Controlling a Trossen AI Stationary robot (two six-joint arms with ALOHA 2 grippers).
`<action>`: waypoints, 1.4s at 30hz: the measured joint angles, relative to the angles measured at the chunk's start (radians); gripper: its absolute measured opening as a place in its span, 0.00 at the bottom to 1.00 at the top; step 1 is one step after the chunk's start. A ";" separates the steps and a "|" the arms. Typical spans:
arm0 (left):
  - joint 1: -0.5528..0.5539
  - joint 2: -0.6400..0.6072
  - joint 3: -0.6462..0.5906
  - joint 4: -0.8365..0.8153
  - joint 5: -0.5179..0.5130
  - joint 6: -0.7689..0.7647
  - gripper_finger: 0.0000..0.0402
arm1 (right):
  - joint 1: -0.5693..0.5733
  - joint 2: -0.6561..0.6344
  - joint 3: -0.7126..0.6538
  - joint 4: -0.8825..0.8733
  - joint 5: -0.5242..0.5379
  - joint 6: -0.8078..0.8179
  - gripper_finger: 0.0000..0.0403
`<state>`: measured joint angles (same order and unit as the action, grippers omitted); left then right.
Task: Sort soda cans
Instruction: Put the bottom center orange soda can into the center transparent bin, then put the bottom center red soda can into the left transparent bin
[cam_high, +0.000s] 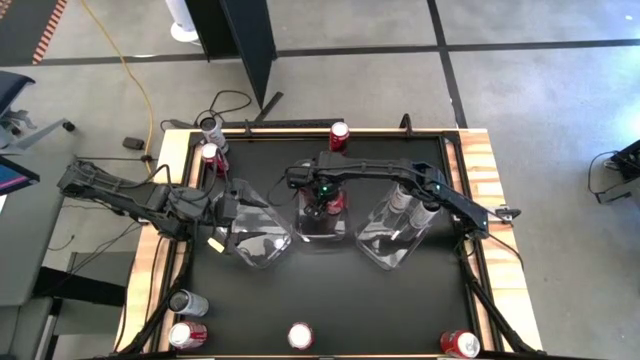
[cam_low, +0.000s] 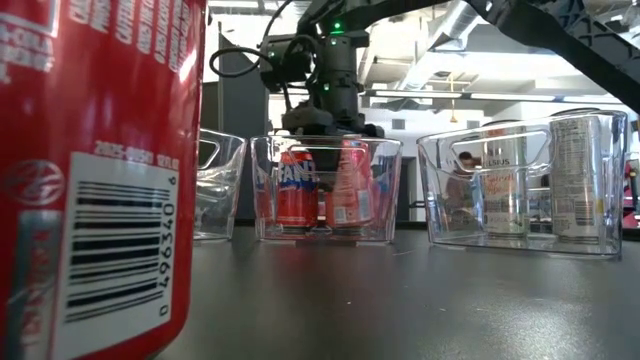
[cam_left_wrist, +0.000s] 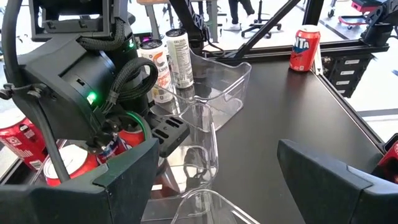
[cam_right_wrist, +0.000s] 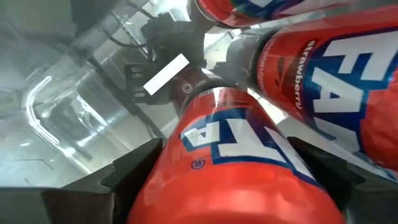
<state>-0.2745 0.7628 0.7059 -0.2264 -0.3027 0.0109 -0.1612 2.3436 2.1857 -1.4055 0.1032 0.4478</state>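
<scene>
Red can (cam_right_wrist: 230, 168) being flanked by right gripper (cam_high: 322, 200) inside middle bin (cam_low: 262, 190), can upright there, jaws spread, grip uncertain. Left gripper (cam_left_wrist: 217, 186) being held spread beside that bin.

Right gripper (cam_high: 322, 203) reaches down at table centre, left gripper (cam_high: 232, 210) (fingers spread) waits beside it
</scene>
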 joint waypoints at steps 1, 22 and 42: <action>0.000 0.000 0.000 0.000 0.000 0.000 0.80 | 0.000 0.000 0.000 0.000 0.000 -0.007 0.84; 0.000 0.000 0.000 -0.002 0.000 0.003 0.80 | 0.016 -0.010 0.049 -0.004 0.054 -0.031 0.97; 0.000 0.000 -0.001 -0.003 0.000 0.004 0.80 | 0.114 -0.088 0.164 -0.089 0.207 -0.012 0.96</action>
<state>-0.2745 0.7631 0.7051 -0.2295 -0.3027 0.0147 -0.0467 2.2555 2.3501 -1.4940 0.3106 0.4355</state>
